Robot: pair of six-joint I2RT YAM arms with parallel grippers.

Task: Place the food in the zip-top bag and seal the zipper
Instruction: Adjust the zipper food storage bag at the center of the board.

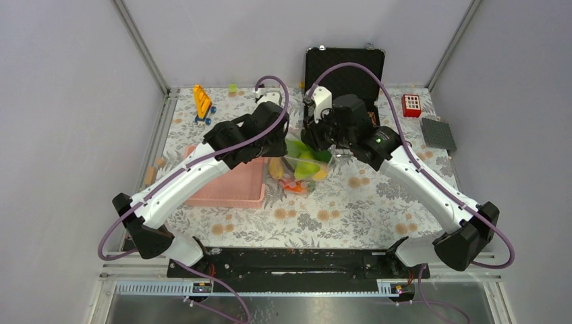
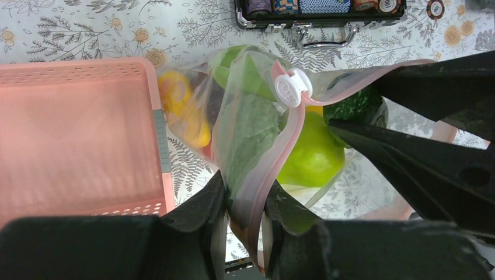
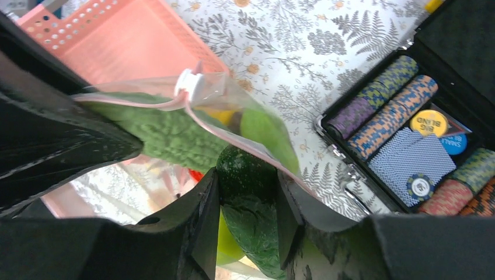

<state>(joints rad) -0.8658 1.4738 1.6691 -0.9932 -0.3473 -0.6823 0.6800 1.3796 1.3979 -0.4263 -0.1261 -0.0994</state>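
The clear zip-top bag hangs between both grippers in the middle of the table, mouth up. My left gripper is shut on the bag's mouth edge, pinching the pink zipper below its white slider. Inside the bag lie a green leafy piece, a green round fruit and a yellow piece. My right gripper is shut on the dark green cucumber, whose end sits at the bag's mouth under the strip. The bag's mouth is partly open.
The pink basket sits just left of the bag. An open black case with poker chips stands behind it. A yellow toy, a red block and a grey plate lie at the far edges.
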